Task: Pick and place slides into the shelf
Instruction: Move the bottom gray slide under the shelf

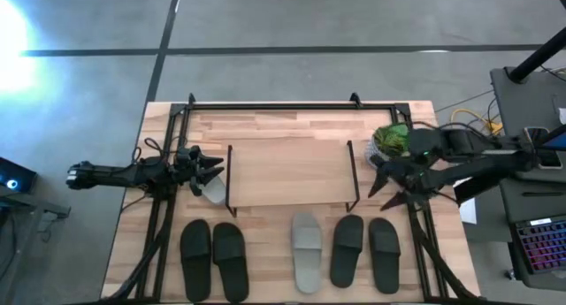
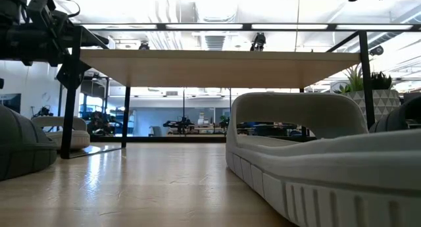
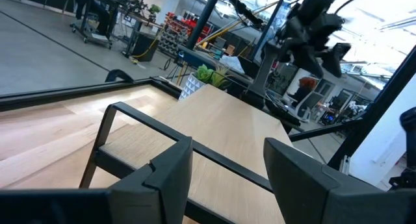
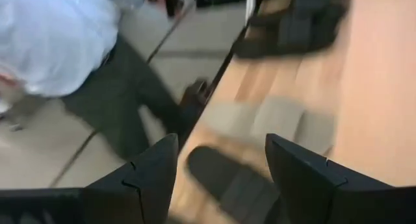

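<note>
1. Slides: five lie in a row on the table (image 1: 265, 256) in front of the shelf (image 1: 287, 168): black pair (image 1: 213, 249) at left, one light grey slide (image 1: 307, 250) in the middle, second black pair (image 1: 366, 248) at right.
2. Sixth slide, light grey (image 1: 213, 189), sits at the shelf's left end, just outside it, next to the wire leg. Not placed yet.
3. Left hand (image 1: 210, 170) hovers just above that grey slide, fingers open, holding nothing.
4. Right hand (image 1: 389, 179) is at the shelf's right end, near a potted plant (image 1: 390, 139), above the right black pair; fingers apart, empty.
5. Progress judgement: none of six done, six left. Likely next: the right black pair or the other grey slide.
6. Right wrist view shows a person (image 4: 78, 62) beside the table.
</note>
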You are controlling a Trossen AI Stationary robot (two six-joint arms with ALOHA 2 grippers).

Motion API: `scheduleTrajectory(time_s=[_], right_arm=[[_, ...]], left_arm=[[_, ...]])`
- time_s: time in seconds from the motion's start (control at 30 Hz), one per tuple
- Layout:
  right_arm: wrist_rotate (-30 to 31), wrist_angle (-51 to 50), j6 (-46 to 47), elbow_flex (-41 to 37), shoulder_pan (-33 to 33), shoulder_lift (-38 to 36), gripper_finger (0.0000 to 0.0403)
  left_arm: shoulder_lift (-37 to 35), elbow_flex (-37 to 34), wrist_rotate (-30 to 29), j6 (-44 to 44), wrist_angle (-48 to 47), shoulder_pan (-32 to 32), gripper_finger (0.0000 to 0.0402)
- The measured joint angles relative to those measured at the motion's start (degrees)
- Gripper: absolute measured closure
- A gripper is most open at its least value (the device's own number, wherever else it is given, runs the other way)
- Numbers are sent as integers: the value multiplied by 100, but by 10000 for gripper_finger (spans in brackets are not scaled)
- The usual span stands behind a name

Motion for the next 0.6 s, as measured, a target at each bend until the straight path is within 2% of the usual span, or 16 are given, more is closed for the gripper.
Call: scheduleTrajectory(time_s=[0.13,0.33,0.43,0.6], right_arm=[[4,-760,774,720,597,911,179],[79,-1693,2096,1629,1838,2103,179],[768,-2090,2906,1959,2524,2634,179],[2798,-2488,5049,2273,3661,3295,179]], left_arm=[[1,0,-2,58,0,2,226],[-1,0,-2,310,-2,2,226],[2,0,-2,308,-2,2,226],[1,0,-2,304,0,0,226]])
